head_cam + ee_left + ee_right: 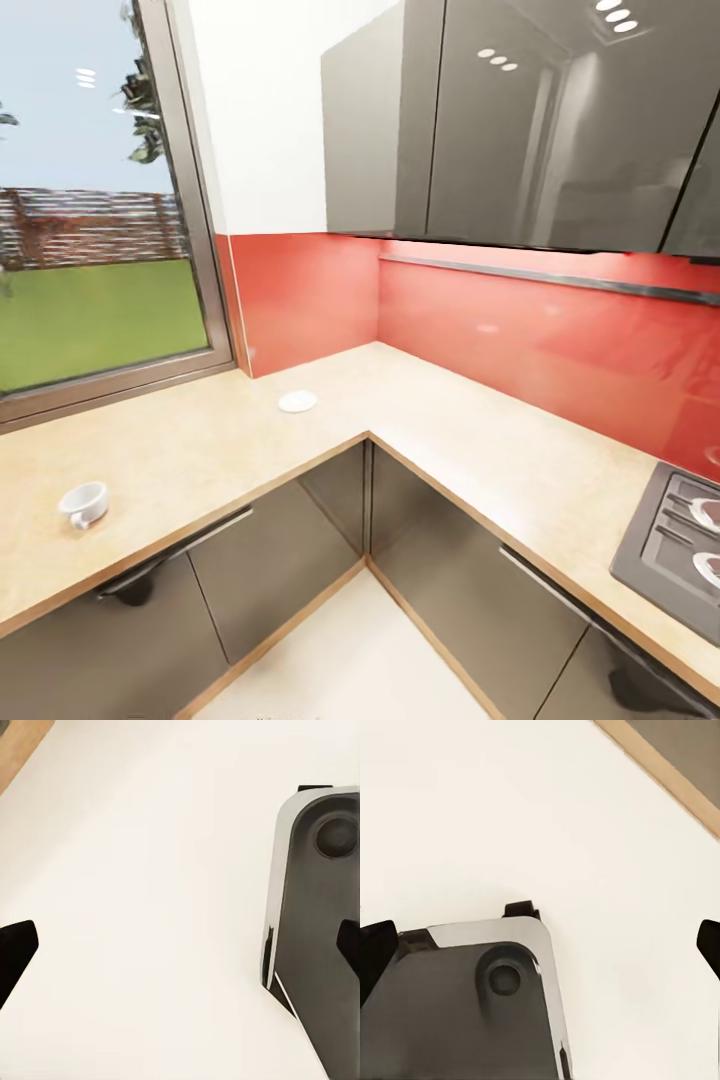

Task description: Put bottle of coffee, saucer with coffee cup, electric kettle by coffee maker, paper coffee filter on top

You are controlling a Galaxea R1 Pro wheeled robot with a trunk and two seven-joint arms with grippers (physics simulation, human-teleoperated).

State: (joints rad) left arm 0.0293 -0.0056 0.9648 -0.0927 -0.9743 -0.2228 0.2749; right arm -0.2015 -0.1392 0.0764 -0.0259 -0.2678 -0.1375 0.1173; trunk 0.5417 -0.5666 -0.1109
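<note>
A white coffee cup point(83, 503) lies on the beige L-shaped countertop point(200, 450) at the left, under the window. A small white saucer point(297, 401) rests farther back near the inner corner. In the left wrist view my left gripper point(180, 952) is open, its dark fingertips point(15, 949) far apart above pale floor. In the right wrist view my right gripper point(540, 952) is open too, over the same pale floor and the robot's base. The coffee maker, coffee bottle, filter and kettle are out of view.
Grey upper cabinets point(520, 120) hang above a red backsplash point(520, 340). A stove top point(675, 545) sits at the right of the counter. A window point(90, 200) is at the left. Grey lower cabinets point(300, 540) line the corner, and the robot's grey base point(465, 1012) stands on the floor.
</note>
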